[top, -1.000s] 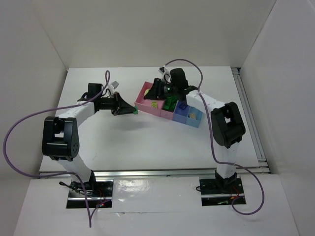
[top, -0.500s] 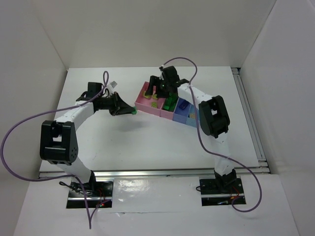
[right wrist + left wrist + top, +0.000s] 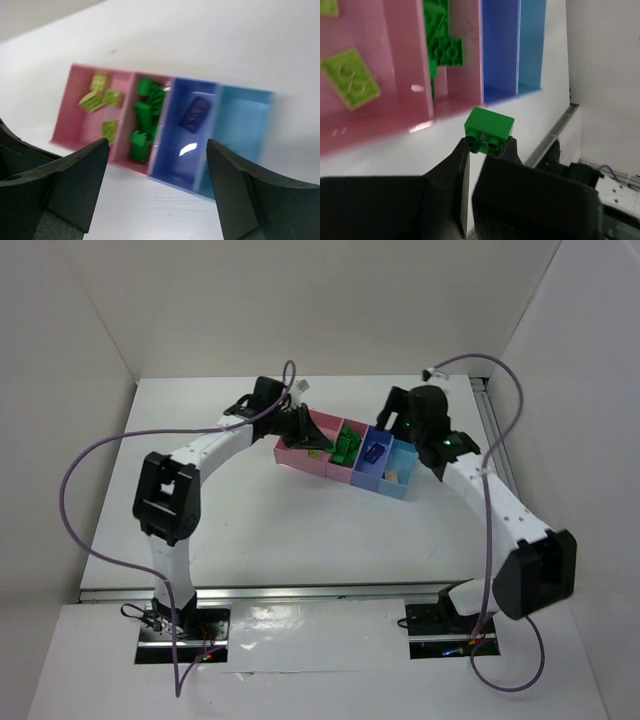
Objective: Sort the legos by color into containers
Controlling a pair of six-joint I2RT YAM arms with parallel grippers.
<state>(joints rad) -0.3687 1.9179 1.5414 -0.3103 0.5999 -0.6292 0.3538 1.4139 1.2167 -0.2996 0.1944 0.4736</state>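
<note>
The containers (image 3: 345, 453) form a joined row: pink, magenta, blue, light blue. Lime legos (image 3: 351, 77) lie in the pink bin (image 3: 75, 107), green legos (image 3: 141, 122) in the magenta one, and a dark blue lego (image 3: 196, 113) in the blue bin (image 3: 500, 50). A pale brick (image 3: 396, 475) shows in the light blue bin. My left gripper (image 3: 487, 145) is shut on a green lego (image 3: 489, 127), hovering over the bins, by the divider between pink and magenta. My right gripper (image 3: 157, 165) is open and empty, back from the row at its blue end (image 3: 395, 418).
White walls enclose the table on three sides. A metal rail (image 3: 505, 470) runs along the right edge, and another (image 3: 300, 590) along the near edge. Purple cables (image 3: 90, 470) loop off both arms.
My left arm has swung right, carrying the green lego from left of the bins to the pink bin. My right gripper has opened and drawn back to the right, away from the bins.
</note>
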